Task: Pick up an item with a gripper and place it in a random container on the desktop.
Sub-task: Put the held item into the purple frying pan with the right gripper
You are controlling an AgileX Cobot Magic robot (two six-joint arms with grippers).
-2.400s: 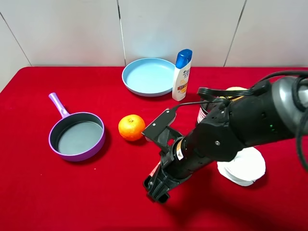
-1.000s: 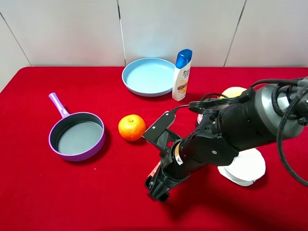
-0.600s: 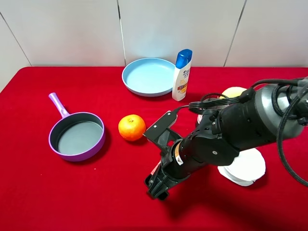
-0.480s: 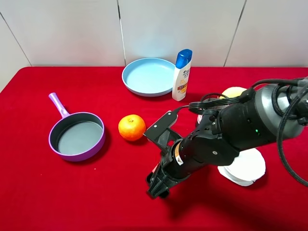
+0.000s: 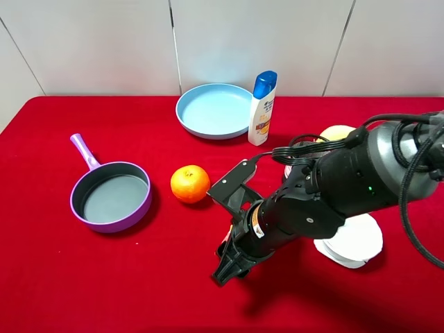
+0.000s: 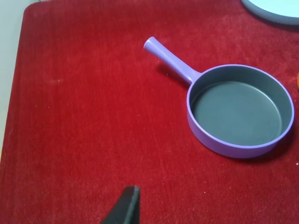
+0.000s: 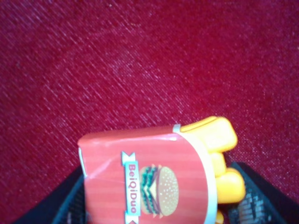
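Note:
The toy french fries, a red carton with a burger logo and yellow fries, sit between the two black fingers of my right gripper, which press on both sides of the carton. In the exterior view this gripper points down at the red cloth in front of the orange, and the arm hides nearly all of the fries. The purple frying pan stands empty at the left, well apart from it. The left wrist view shows the pan and only one fingertip of my left gripper.
An orange lies just behind the right gripper. A light blue plate and a shampoo bottle stand at the back. A white round object lies under the right arm. The plate's rim also shows in the left wrist view.
My right gripper's jaws have drawn together around the fries, from wide apart to narrow. The arm has barely shifted. Pan, orange and plate have not moved.

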